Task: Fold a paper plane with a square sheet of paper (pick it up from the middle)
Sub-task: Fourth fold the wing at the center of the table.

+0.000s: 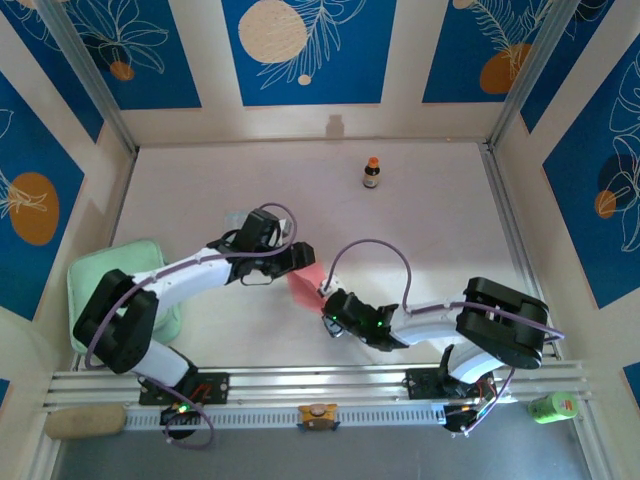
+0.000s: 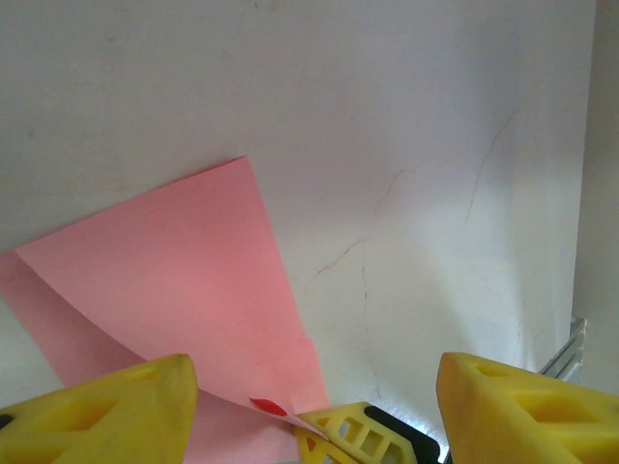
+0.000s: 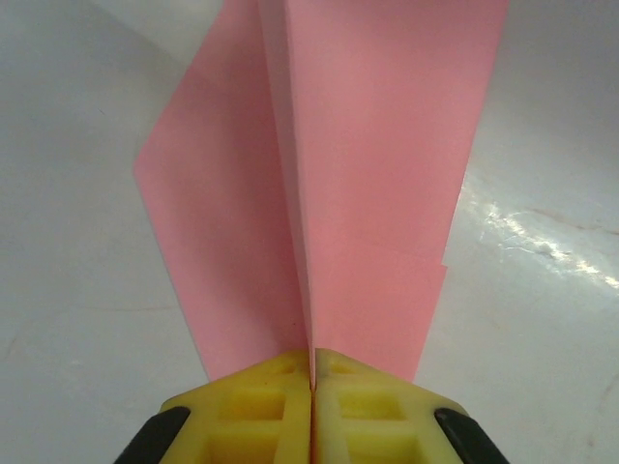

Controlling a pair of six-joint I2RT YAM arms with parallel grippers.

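The right pincer point(image 3: 311, 365), reached inward and low, is clamped on the paper plane point(image 3: 377, 145); the left pincer point(image 2: 314, 382) is spread alongside.

- Robot lab test cell: a flat white surface point(image 1: 430, 230) boxed in by blue leaf-print wall panels point(image 1: 305, 50) beyond the left tool point(image 1: 308, 264).
- Silver aluminium rails point(image 1: 300, 382) in front of the right tool point(image 1: 324, 294) anchor two white robot arms point(image 1: 200, 268).

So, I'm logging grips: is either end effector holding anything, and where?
Right end effector pinches folded salmon-pink paper at its near edge, on the crease; left end effector open, gripping nothing.
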